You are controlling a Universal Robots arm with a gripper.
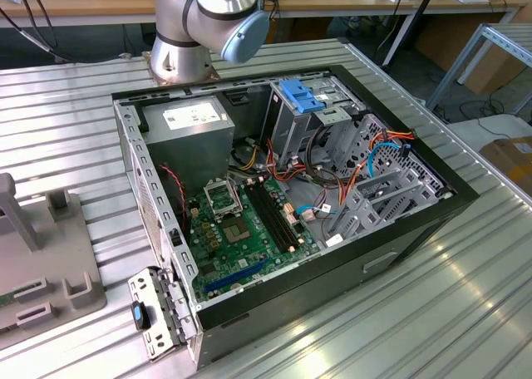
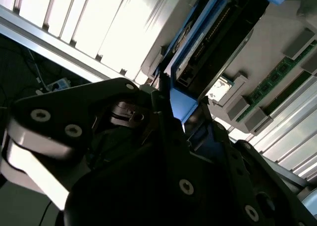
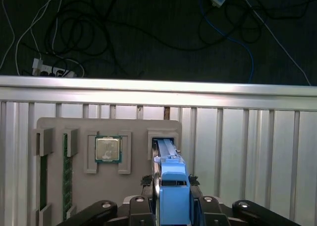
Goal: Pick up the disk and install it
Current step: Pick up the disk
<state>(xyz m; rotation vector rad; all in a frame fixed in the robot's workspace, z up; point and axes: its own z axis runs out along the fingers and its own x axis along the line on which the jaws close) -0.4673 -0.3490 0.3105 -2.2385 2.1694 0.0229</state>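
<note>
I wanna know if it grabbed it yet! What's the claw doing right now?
Claw: closed on the blue-framed disk, which sits at the slot of the grey holder.

Overhead room light glares off the ribbed metal table (image 3: 247, 137) beyond the gripper (image 3: 172, 185), bleaching its ridges white in the second wrist view. The gripper's body lies in deep shadow, the disk (image 3: 168, 159) it clamps shows vivid blue, and the floor (image 3: 148, 32) past the table is near black.

Robotics workshop, ribbed metal table (image 1: 465, 296), robot arm (image 1: 208, 22) beside open computer case (image 1: 283, 188), cables (image 3: 74, 32) on floor, wooden bench (image 1: 83, 1).
</note>
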